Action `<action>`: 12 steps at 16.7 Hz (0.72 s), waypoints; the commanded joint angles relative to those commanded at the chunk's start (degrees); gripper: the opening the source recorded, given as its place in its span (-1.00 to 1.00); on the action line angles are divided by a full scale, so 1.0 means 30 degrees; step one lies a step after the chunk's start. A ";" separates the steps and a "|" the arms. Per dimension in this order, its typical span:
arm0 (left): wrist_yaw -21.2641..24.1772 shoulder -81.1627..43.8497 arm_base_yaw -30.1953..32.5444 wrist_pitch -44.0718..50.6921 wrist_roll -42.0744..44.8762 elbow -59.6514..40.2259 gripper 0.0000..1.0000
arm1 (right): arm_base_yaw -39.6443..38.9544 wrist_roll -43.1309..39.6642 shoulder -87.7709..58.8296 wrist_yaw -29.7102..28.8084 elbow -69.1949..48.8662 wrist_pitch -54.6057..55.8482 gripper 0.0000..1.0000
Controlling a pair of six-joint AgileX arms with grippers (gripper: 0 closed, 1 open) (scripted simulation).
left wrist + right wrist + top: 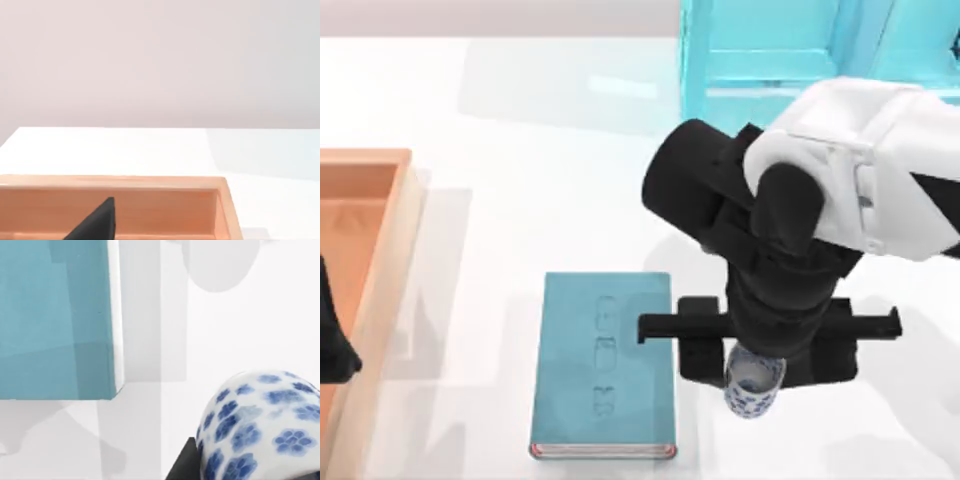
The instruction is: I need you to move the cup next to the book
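Far to the left of the working hand, the left hand (332, 350) sits parked over the wooden tray (390, 260); whether its fingers are apart or together I cannot tell, since just a dark sliver of it crosses the tray in its own wrist view.

The book (605, 365) lies flat on the surface (520, 150), just left of the cup, with a bare strip between them. The right hand holds the cup (753, 388) beneath it, its fingers closed on the cup's sides. I judge this the placing step: lower straight down, keep the cup upright, let go only once its base rests on the surface, and stay clear of the book's edge.

The arm's bulk covers most of the cup from above, so I cannot tell whether it already touches the surface. The right wrist view cuts off the cup's base. Behind the hand, the light-blue shelf unit (780, 50) runs out of view.
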State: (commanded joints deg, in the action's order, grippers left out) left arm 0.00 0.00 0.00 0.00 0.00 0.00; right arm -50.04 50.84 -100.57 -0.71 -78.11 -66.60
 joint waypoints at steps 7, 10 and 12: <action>0.0000 0.0000 0.0000 0.0000 0.0000 0.0000 1.00 | -0.0083 0.0076 -0.0499 -0.0017 0.2079 0.2538 -1.00; 0.0000 0.0000 0.0000 0.0000 0.0000 0.0000 1.00 | -0.0083 0.0076 -0.0499 -0.0017 0.2079 0.2538 -0.70; 0.0000 0.0000 0.0000 0.0000 0.0000 0.0000 1.00 | -0.0083 0.0076 -0.0499 -0.0017 0.2079 0.2538 -0.40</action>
State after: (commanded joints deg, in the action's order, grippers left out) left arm 0.00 0.00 0.00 0.00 0.00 0.00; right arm -50.29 51.06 -102.07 -0.76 -71.87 -58.99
